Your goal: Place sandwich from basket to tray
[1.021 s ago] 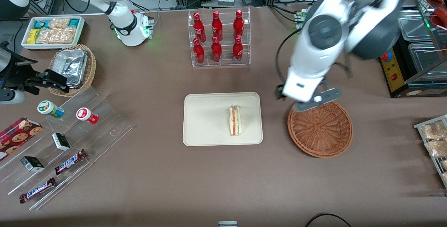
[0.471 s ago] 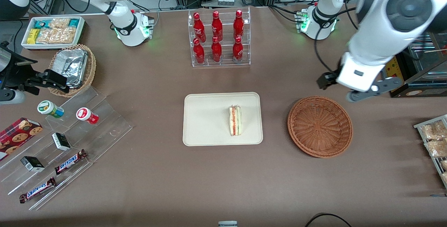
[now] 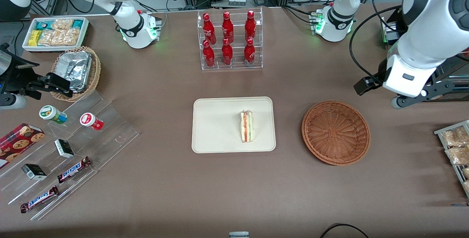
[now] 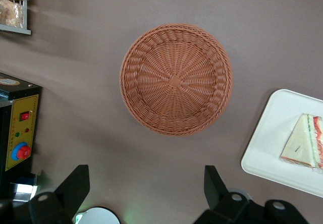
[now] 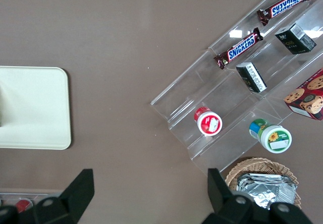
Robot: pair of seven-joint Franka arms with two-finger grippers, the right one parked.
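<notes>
The sandwich (image 3: 247,126), a pale wedge with red, orange and green layers, lies on the cream tray (image 3: 216,124) at the table's middle. In the left wrist view the sandwich (image 4: 303,146) rests near one end of the tray (image 4: 267,148). The reddish-brown wicker basket (image 3: 335,132) stands beside the tray toward the working arm's end, and the basket (image 4: 175,79) holds nothing. My gripper (image 4: 145,183) is open and holds nothing. It hangs high over bare tabletop, a little farther from the front camera than the basket. Its hand (image 3: 403,80) is off toward the working arm's end.
A clear rack of red bottles (image 3: 229,40) stands farther from the front camera than the tray. A yellow control box (image 3: 412,77) and a rack of snack bags (image 3: 454,150) sit at the working arm's end. An acrylic stand with snacks (image 3: 69,150) lies toward the parked arm's end.
My arm has swung from over the basket's rim out toward the working arm's end of the table, uncovering the basket. The sandwich and the tray have not moved.
</notes>
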